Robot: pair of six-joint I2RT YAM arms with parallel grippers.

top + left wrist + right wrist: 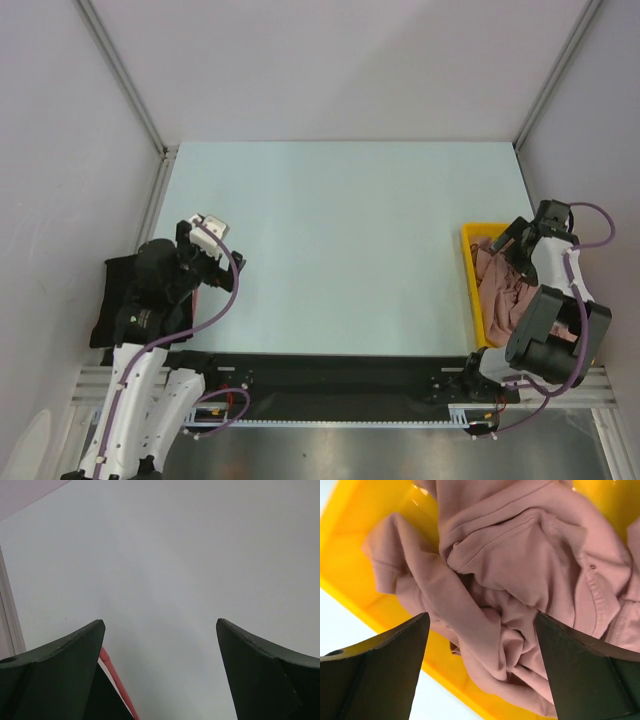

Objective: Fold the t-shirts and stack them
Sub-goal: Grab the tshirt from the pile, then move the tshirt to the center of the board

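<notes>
the dusty pink soft cotton t-shirt (520, 565) lies crumpled in the rigid yellow plastic tray (467, 262) at about 4 o'clock on the pale blue-green table (340, 240). the right gripper (481, 617) hangs right above the heap, its dark fingers spread wide with nothing between them. the plain black cloth t-shirt (103, 315) sits at about 8 o'clock, at the table's left edge and partly hidden under the left arm. whether it is folded cannot be told. the left gripper (160, 622) is also spread wide and empty, facing bare table.

the pink tee looks light and limp. it will sag, drag and unfold as it rises, and a pinch on one thin layer may slip. the bunched ridge in the middle of the heap, straight below the right fingers, offers a thick fold to close on. the ribbed collar band (570, 545) at 2 o'clock in the wrist view is firmer and would help later when spreading the shirt flat. the tray wall is close at 8 o'clock, so the fingers should come down clear of it.
</notes>
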